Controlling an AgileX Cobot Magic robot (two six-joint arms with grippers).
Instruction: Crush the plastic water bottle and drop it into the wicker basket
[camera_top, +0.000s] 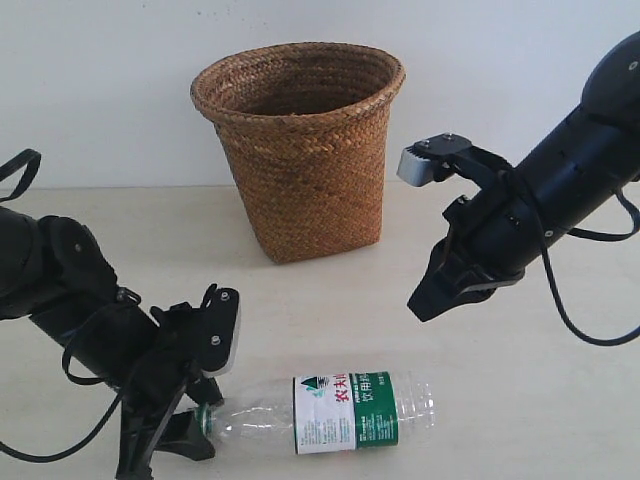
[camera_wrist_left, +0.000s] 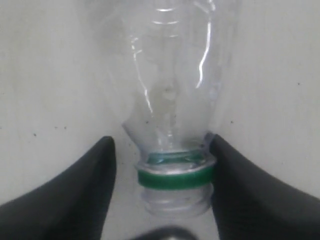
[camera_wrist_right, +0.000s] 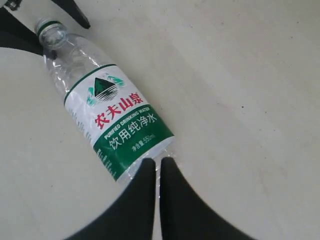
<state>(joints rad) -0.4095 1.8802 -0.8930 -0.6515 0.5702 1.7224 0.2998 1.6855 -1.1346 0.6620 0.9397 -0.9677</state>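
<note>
The plastic water bottle (camera_top: 345, 410) lies on its side near the table's front edge, its green-ringed neck toward the left arm. No cap shows on its mouth. My left gripper (camera_top: 170, 450) is open with the neck between its fingers. In the left wrist view one finger (camera_wrist_left: 235, 180) touches the neck ring of the bottle (camera_wrist_left: 175, 100); the other stands apart from it. My right gripper (camera_top: 425, 305) hangs shut and empty in the air, above and right of the bottle. In its wrist view the gripper (camera_wrist_right: 160, 162) points at the base end of the bottle (camera_wrist_right: 115, 120). The wicker basket (camera_top: 310, 170) stands upright at the back.
The pale table (camera_top: 330, 320) runs back to a white wall behind the basket. The right arm's dark cables (camera_top: 580, 330) loop down at the right side. The left arm's body (camera_top: 60, 290) fills the near left corner.
</note>
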